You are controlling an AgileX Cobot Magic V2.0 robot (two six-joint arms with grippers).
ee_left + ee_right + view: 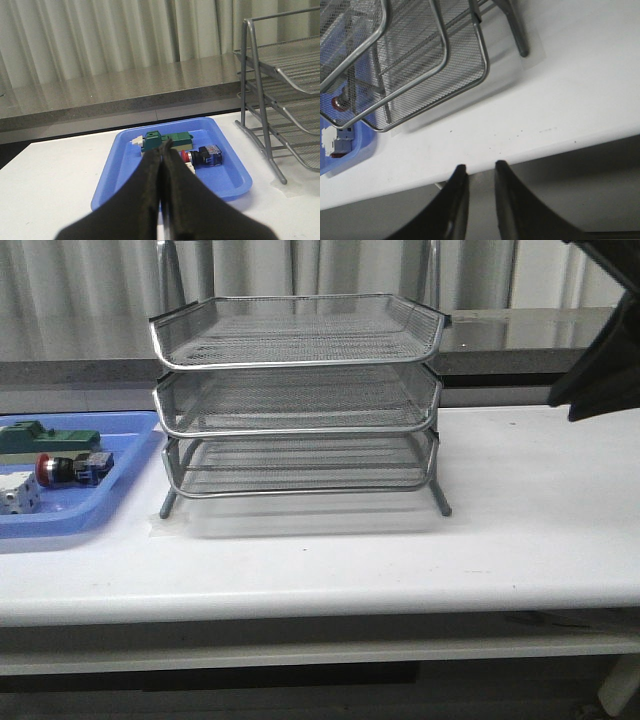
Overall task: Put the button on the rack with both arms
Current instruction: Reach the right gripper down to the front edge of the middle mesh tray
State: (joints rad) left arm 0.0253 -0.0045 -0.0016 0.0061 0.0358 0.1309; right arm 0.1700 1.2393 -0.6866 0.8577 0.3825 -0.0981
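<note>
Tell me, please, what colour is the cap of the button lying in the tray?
Red, on the button; the front view shows it best.

The blue tray (130, 475) is cut off at nine o'clock in the front view. The button (202, 155) is partly hidden behind the left gripper (162, 150) in the left wrist view. Only part of the right arm (605, 370) is seen, at two o'clock.

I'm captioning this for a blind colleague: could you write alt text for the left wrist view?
Shut black left gripper points at a blue tray holding the red-capped button and a green block; the wire rack stands beside it.
</note>
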